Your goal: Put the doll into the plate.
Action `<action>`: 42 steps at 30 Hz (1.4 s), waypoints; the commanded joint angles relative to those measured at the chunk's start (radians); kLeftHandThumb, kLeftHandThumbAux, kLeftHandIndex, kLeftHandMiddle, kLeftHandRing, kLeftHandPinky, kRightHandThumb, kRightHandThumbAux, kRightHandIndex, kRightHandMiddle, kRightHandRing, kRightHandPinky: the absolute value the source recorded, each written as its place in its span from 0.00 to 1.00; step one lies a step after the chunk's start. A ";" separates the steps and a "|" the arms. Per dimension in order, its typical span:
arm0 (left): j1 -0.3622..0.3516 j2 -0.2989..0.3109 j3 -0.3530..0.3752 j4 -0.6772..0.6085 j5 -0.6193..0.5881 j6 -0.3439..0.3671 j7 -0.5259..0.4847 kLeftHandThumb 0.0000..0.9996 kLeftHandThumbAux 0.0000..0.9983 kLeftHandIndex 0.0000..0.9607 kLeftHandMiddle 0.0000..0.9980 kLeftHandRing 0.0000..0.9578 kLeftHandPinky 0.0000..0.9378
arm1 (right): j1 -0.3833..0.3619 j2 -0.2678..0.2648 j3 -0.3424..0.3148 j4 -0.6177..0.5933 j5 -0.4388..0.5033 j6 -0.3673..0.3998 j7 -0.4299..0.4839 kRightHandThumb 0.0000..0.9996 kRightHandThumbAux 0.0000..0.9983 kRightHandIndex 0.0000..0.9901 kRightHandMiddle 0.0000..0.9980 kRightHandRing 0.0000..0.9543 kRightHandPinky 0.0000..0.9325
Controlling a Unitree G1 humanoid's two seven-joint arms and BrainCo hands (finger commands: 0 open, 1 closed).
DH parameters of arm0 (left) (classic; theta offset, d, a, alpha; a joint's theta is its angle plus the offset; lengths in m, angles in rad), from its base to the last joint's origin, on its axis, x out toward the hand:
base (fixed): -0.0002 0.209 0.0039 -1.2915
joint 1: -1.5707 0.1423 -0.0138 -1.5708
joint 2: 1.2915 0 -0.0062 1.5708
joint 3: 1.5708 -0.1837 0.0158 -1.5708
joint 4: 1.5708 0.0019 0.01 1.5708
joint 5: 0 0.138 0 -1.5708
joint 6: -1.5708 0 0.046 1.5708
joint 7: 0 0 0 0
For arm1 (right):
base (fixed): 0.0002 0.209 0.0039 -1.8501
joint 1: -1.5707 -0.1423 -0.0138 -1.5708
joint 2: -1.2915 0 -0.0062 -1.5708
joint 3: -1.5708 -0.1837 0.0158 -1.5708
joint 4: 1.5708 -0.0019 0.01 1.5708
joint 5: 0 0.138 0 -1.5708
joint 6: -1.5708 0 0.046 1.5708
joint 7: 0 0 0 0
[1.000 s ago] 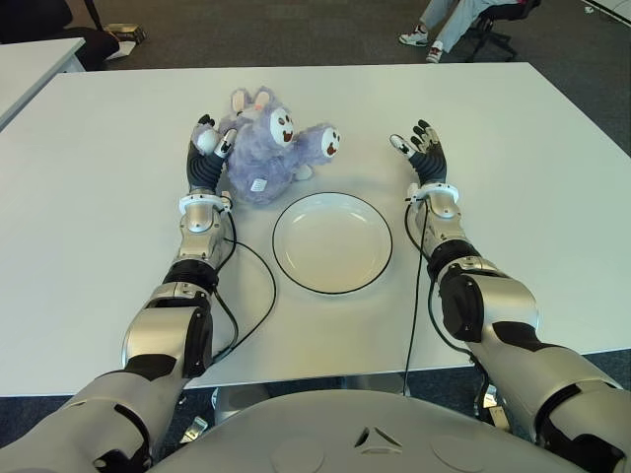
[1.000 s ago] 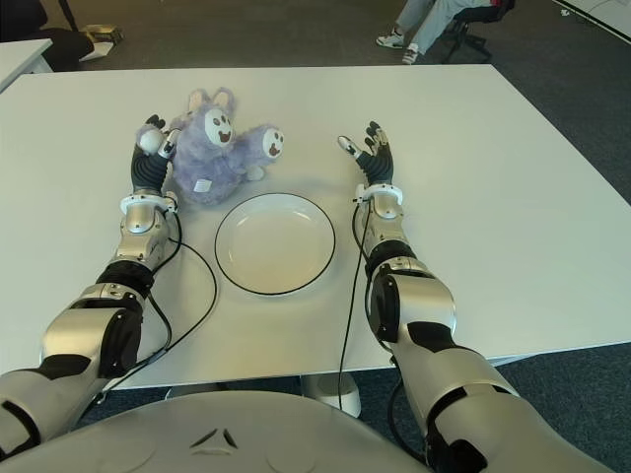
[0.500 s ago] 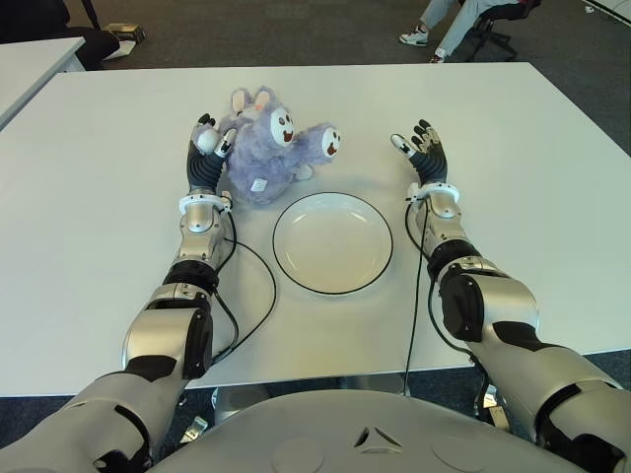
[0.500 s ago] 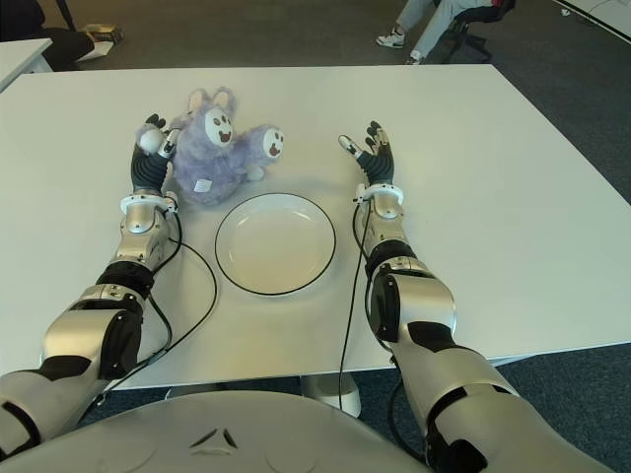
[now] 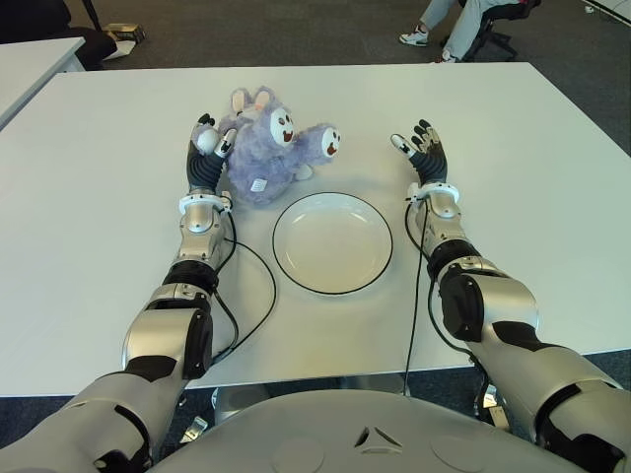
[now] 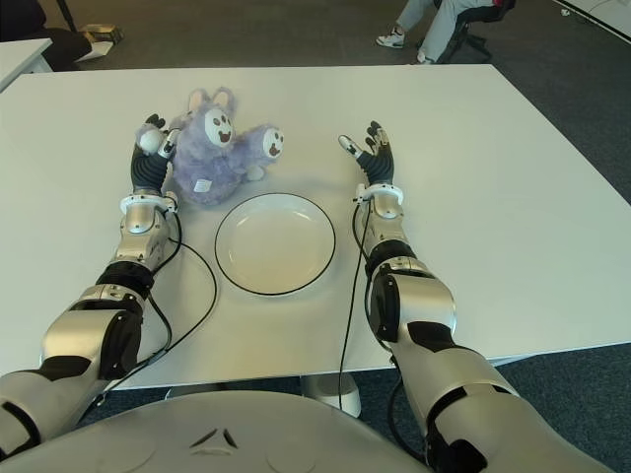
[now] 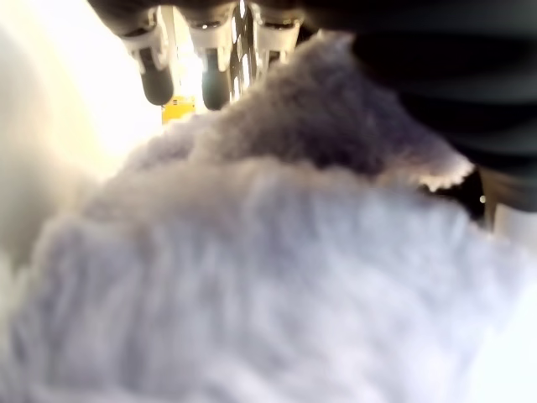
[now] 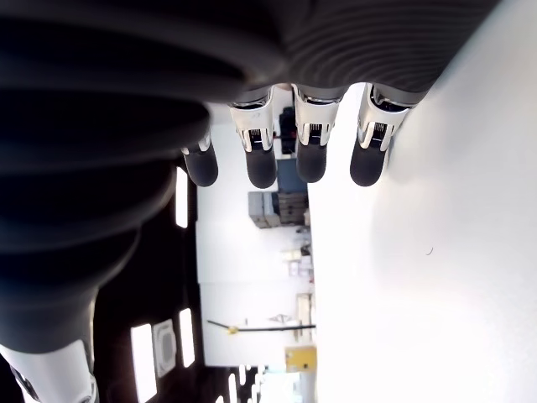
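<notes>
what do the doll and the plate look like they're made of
The doll looks like soft plush: fuzzy lilac pile, shown close in the left wrist view, with the left hand against its side. The plate looks like glazed ceramic, possibly melamine: smooth glossy white with a thin dark rim line. The right hand shows right of the plate, open.

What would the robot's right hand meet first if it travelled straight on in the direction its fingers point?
Probably nothing: the right hand, fingers spread, points away across bare table. The doll and plate lie to its left.
</notes>
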 commanded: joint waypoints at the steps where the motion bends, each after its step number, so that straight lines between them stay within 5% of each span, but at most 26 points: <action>1: 0.112 -0.015 -0.017 0.055 0.026 0.013 0.000 0.00 0.47 0.00 0.08 0.08 0.05 | 0.081 0.023 0.001 0.051 0.002 0.058 -0.007 0.05 0.70 0.01 0.04 0.03 0.02; 42: 0.099 -0.011 -0.009 0.073 0.018 0.002 -0.012 0.00 0.48 0.00 0.09 0.10 0.10 | 0.075 0.028 0.011 0.054 -0.004 0.061 -0.007 0.06 0.69 0.01 0.03 0.02 0.01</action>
